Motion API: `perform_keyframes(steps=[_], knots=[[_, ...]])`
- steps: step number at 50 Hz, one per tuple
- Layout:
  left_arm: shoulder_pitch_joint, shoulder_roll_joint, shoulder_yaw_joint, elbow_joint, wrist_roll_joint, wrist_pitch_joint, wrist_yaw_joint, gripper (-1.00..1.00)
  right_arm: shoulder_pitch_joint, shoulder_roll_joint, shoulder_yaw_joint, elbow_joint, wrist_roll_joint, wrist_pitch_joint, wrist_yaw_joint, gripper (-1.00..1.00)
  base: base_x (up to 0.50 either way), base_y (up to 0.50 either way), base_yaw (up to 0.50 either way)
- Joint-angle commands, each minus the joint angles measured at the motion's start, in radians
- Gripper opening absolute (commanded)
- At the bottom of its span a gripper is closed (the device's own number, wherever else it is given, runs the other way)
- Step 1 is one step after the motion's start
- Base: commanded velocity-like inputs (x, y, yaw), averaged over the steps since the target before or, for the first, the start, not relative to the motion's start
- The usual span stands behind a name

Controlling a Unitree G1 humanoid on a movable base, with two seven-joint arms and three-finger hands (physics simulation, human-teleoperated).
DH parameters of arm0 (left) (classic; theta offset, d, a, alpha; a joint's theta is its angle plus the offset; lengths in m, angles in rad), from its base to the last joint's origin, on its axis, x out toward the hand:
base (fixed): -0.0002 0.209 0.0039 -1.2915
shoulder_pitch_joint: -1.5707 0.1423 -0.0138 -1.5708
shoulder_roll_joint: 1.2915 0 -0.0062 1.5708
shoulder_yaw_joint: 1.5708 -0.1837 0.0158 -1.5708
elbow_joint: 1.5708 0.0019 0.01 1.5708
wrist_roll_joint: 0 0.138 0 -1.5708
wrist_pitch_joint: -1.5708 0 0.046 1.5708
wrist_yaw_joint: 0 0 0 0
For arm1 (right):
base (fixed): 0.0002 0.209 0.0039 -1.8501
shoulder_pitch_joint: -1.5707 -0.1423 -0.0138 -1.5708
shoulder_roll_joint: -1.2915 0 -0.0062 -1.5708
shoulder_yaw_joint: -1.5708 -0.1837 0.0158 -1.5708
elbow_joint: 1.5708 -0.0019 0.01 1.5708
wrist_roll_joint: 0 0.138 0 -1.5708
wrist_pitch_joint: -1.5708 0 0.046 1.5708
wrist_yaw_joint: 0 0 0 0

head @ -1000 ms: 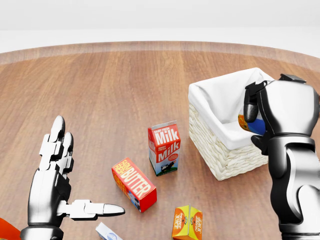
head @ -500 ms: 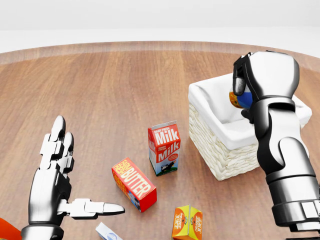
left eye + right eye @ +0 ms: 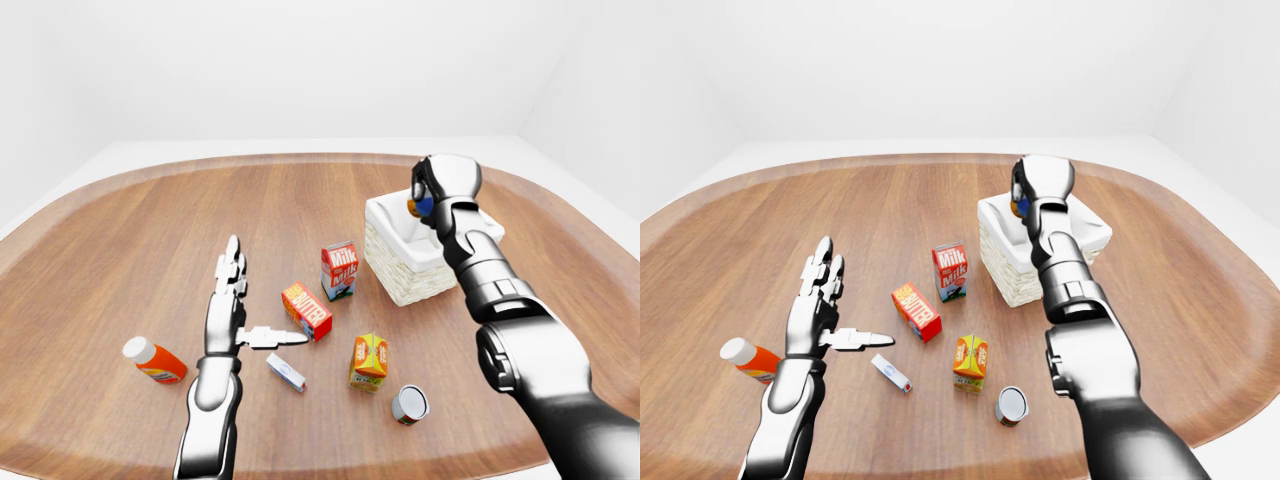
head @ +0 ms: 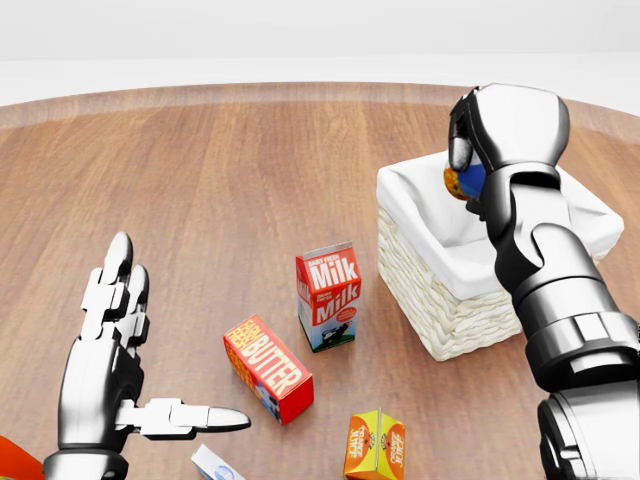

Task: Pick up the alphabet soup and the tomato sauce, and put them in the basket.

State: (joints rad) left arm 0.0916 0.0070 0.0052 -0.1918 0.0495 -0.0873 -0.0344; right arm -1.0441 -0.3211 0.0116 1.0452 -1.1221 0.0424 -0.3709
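Alphabet soup: we hold a can (image 4: 462, 182) with a blue and orange label, which we take for the alphabet soup, up over the basket (image 4: 440, 290); only a sliver of it shows past our fingers
Right hand (image 4: 478, 150): our fingers are clamped round the can, raised above the basket's white liner
Left hand (image 4: 120, 340): fingers spread flat, thumb pointing to the right in the head view, holding nothing, above the wooden table (image 4: 220, 170)
Basket: wicker, standing right of the milk carton (image 4: 328, 296)
Tomato sauce: a can (image 3: 409, 404) lies on its side near the bottom of the left-eye view, just right of the orange juice carton (image 3: 369, 361); we cannot read its label
Others: butter box (image 4: 267, 368) just below the milk, orange bottle (image 3: 154, 361) at far left, small white and blue box (image 3: 286, 372) by our left thumb
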Motion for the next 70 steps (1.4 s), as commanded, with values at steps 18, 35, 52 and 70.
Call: perform_keyframes(steps=[18, 35, 52, 70], knots=[[0.003, 0.001, -0.001, -0.008, -0.002, 0.0, -0.008, 1.0, -0.162, 0.001, 0.021, 0.286, -0.007, 0.045, -0.059, -1.0, 0.0, 0.0, 0.0], [-0.003, 0.001, -0.002, 0.007, 0.001, 0.0, -0.01, 1.0, -0.146, 0.012, 0.023, 0.317, -0.094, 0.045, -0.061, -1.0, 0.0, 0.0, 0.0], [-0.004, 0.0, -0.001, 0.023, 0.001, 0.0, -0.007, 1.0, -0.098, 0.032, 0.004, 0.324, -0.111, 0.045, -0.067, -1.0, 0.0, 0.0, 0.0], [0.005, 0.0, -0.005, 0.022, 0.004, 0.0, -0.012, 1.0, -0.065, 0.023, 0.0, 0.325, -0.1, 0.045, -0.066, -1.0, 0.0, 0.0, 0.0]])
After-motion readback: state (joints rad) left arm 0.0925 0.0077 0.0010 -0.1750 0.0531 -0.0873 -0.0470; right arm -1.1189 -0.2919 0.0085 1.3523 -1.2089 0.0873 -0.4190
